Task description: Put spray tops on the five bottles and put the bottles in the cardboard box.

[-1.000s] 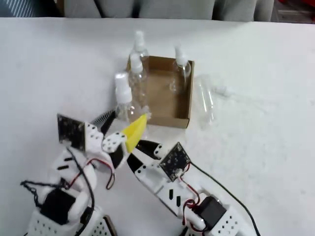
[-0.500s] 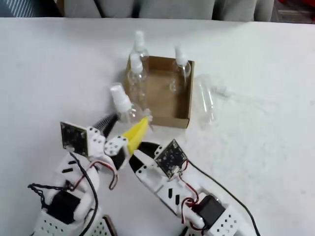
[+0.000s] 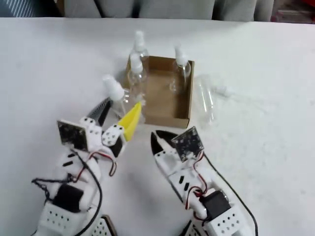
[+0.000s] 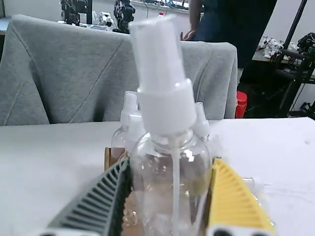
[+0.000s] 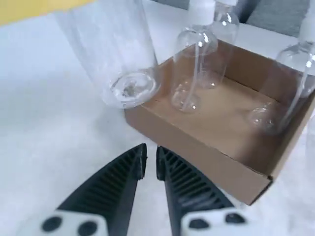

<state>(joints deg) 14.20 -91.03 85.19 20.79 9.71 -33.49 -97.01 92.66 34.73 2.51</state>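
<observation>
Bottle being handled [image 3: 119, 100] [image 4: 170, 177] [image 5: 115, 49]: clear, spray top [image 3: 112, 87] [image 4: 162, 83] already on. It is held off the counter [image 3: 256, 147], tilted with the top leaning away from the cardboard box [image 3: 170, 118], just outside the box's near-left corner; the right wrist view shows its round base hanging clear of the surface beside that corner. The left gripper [image 3: 123, 104] [image 4: 170, 167] has its jaws clamped on the bottle body, with the grey finger [image 4: 101, 201] on one side and the yellow finger [image 4: 234, 201] on the other, both touching the plastic. Box [image 5: 197, 132]: open top, standing on the counter, three capped bottles upright inside. Two stand along the left wall, one behind the other [image 3: 136, 76] [image 3: 139, 49], and the third is at the far-right corner [image 3: 180, 69]. Fifth bottle [image 3: 206, 101]: lies on its side on the counter just to the right of the box, no top on it; a loose spray top [image 3: 222, 90] lies beside its far end. Right gripper [image 3: 156, 138] [image 5: 150, 152]: low over the counter in front of the box's near wall, apart from the held bottle, black jaws drawn almost together with only a thin slit between them and nothing in them. A grey chair back [image 4: 59, 73] stands beyond the counter's far edge.
</observation>
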